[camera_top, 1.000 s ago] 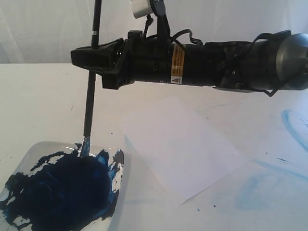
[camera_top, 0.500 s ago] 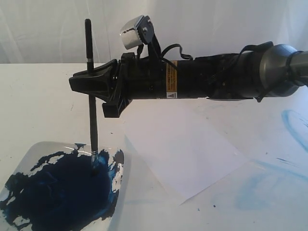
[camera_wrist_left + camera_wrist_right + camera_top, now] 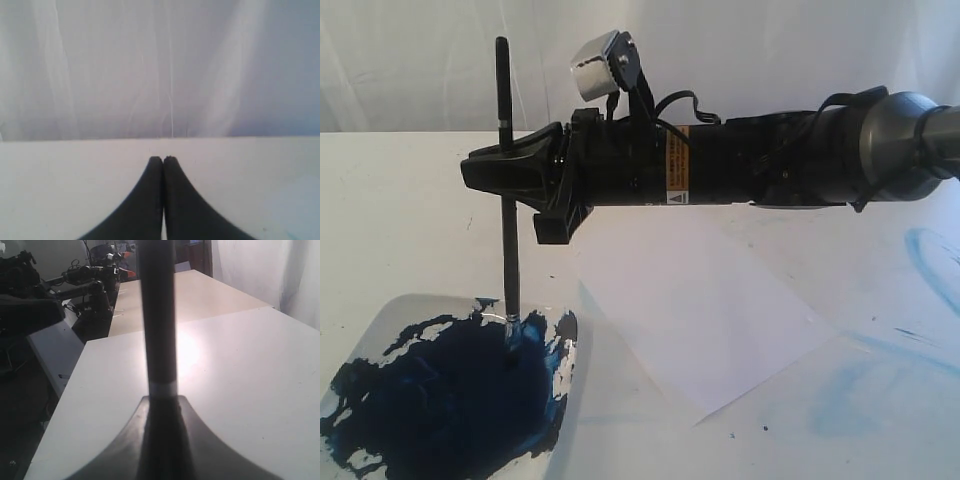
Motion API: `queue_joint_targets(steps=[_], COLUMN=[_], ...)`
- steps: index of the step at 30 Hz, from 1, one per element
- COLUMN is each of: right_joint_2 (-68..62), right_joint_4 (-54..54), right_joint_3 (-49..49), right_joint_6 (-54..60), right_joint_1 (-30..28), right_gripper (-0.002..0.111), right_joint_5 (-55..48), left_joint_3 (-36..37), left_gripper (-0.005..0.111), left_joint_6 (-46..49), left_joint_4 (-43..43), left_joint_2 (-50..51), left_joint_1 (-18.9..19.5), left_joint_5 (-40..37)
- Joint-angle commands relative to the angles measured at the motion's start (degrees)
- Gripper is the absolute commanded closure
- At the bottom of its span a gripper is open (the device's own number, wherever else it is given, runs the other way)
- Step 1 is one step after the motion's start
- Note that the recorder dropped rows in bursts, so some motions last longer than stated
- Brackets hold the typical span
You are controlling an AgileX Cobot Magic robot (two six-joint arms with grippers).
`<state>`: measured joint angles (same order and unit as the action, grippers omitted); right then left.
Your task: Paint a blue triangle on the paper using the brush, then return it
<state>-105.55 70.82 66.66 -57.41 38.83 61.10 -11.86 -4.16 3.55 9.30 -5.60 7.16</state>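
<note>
My right gripper (image 3: 485, 168) reaches across to the left of the exterior view and is shut on the brush (image 3: 508, 250), gripped partway up its black handle. The brush stands almost upright with its tip dipped in the dark blue paint of the white tray (image 3: 390, 315). In the right wrist view the handle (image 3: 158, 315) rises from between the shut fingers (image 3: 125, 435). The white paper (image 3: 705, 300) lies blank to the right of the tray; no blue triangle shows on it. My left gripper (image 3: 163, 159) is shut and empty over bare tabletop.
Pale blue smears of old paint (image 3: 930, 260) mark the tabletop at the right. A white curtain (image 3: 770, 50) hangs behind the table. In the right wrist view other robot arms (image 3: 85, 285) stand beyond the table's edge.
The right gripper has come down and swung the brush upright, sliding its tip from the tray's back edge into the paint. In the last half second it barely moved.
</note>
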Motion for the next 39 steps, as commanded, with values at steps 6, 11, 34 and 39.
queue_joint_targets(steps=[6, 11, 34, 39], right_joint_2=[0.36, 1.27, 1.71, 1.71], right_joint_4=[-0.35, -0.35, -0.35, -0.35], right_joint_3=[0.10, 0.10, 0.10, 0.10], right_joint_6=[0.26, 0.26, 0.26, 0.26], right_joint_1=[0.00, 0.00, 0.00, 0.00], right_gripper=[0.108, 0.108, 0.108, 0.108], right_joint_5=[1.04, -0.93, -2.88, -3.01], left_joint_3=[-29.22, -47.49, -88.11, -93.77], left_gripper=[0.107, 0.107, 0.107, 0.107], left_joint_6=[16.65, 47.93, 57.65, 55.16], left_joint_4=[6.24, 27.76, 50.94, 48.30], left_joint_2=[40.32, 61.68, 113.15, 118.44], left_joint_1=[-0.38, -0.17, 0.20, -2.75], left_joint_5=[-31.02, -49.51, -74.61, -73.73])
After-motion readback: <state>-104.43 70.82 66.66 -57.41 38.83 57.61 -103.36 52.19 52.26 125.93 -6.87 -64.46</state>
